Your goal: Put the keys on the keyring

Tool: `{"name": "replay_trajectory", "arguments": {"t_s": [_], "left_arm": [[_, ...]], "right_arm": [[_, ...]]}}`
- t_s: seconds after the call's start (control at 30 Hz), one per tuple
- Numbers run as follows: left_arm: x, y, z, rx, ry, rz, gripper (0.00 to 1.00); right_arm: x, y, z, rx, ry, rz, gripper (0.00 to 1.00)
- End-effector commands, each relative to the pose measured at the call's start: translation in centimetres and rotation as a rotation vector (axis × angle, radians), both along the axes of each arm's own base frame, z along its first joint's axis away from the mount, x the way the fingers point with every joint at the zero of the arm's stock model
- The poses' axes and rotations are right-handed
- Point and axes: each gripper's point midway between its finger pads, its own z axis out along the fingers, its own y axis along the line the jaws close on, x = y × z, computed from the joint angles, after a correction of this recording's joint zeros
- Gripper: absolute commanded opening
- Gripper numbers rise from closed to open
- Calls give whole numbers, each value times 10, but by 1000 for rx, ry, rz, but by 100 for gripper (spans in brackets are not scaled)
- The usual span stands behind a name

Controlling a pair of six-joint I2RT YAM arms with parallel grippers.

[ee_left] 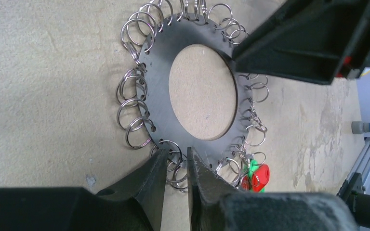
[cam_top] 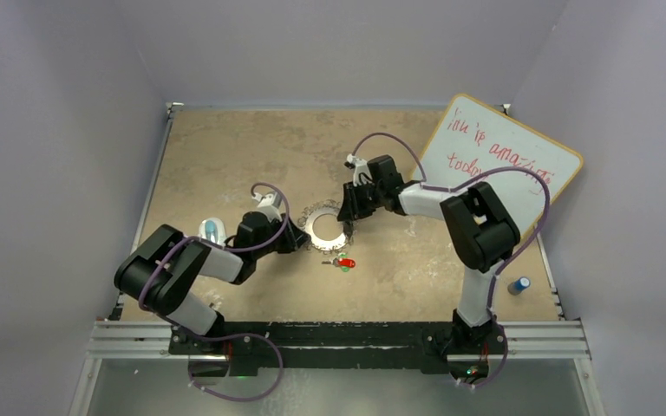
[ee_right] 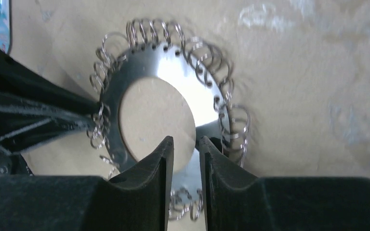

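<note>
The large, flat, silvery metal keyring with its loop fringe lies flat on the tan table, open centre up, reaching from one gripper to the other. The left gripper has narrow jaws straddling the fringed rim. The right gripper, also narrow, sits over the opposite band. Neither one pinches. The two tiny red- and green-headed keys lie just right of the left jaws, beside the fringe. The red-headed one's blade points left.

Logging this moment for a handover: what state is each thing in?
keyring: flat on the table
keys: beside its rim, attachment unclear
left tool: part open at the rim loops
right tool: part open across the keyring's band
whiteboard: propped up, written on
marker: capped
</note>
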Motion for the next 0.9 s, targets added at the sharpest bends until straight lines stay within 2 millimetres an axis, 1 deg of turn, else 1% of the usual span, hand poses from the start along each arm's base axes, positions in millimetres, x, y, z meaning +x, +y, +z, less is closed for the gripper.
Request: {"name": "replay_trajectory", "arguments": {"t_s": [0.0,0.1,0.23,0.3,0.37,0.47,0.53,0.67,0.77,0.87], "left_arm": [[-1,-11,9,-38,-30,-31,19],[1,-7,10,-16,-41,-14,22],[5,2,15,27,-61,21,31],[7,6,21,42,-81,39,34],[7,8,26,45,-98,43,35],[7,5,34,47,-120,25,35],[6,-4,41,53,-142,-8,35],[0,-25,50,84,-185,-80,35],[-4,-41,54,107,-214,-139,35],[-9,-55,58,107,-237,-192,34]], "right_arm": [[15,17,3,24,-8,40,29],[28,18,14,4,-53,36,32],[38,5,33,-56,-153,6,41],[36,-1,40,-75,-182,-4,46],[26,-7,45,-77,-192,-1,49],[11,-12,40,-75,-165,0,49],[-4,-14,31,-56,-103,6,48],[-17,-18,12,-52,-35,-16,47],[-19,-20,2,-49,1,-40,44],[-14,-21,-4,-56,20,-58,39]]}}
